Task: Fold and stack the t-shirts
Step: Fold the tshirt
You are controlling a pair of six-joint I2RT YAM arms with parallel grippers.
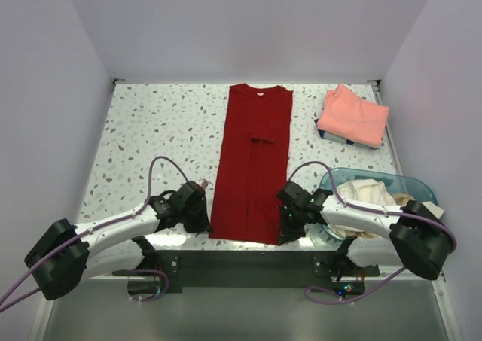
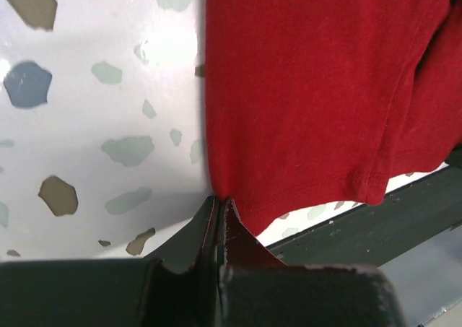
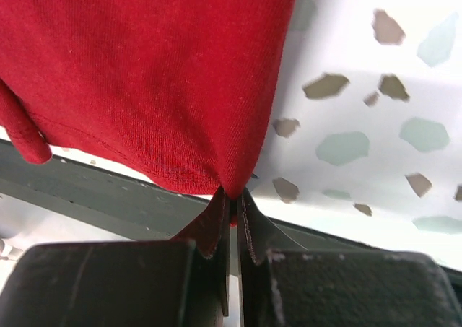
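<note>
Jersey cloth of the dark red t-shirt (image 1: 252, 164) lies folded into a long narrow strip down the middle of the speckled terrazzo table (image 1: 151, 123); its collar is at the far end and its stitched hem at the near edge, the fine ribbed knit plain in both wrist views; the left gripper (image 2: 219, 210) has its black jaws pressed together on the hem's left corner, a thin peak of fabric caught between them; the right gripper (image 3: 232, 197) pinches the right corner likewise; a salmon-pink t-shirt (image 1: 352, 115) sits folded into a soft rectangle at the far right; crumpled cream-white t-shirts (image 1: 365, 194) fill the translucent teal basket (image 1: 410, 184) beside the right arm.
</note>
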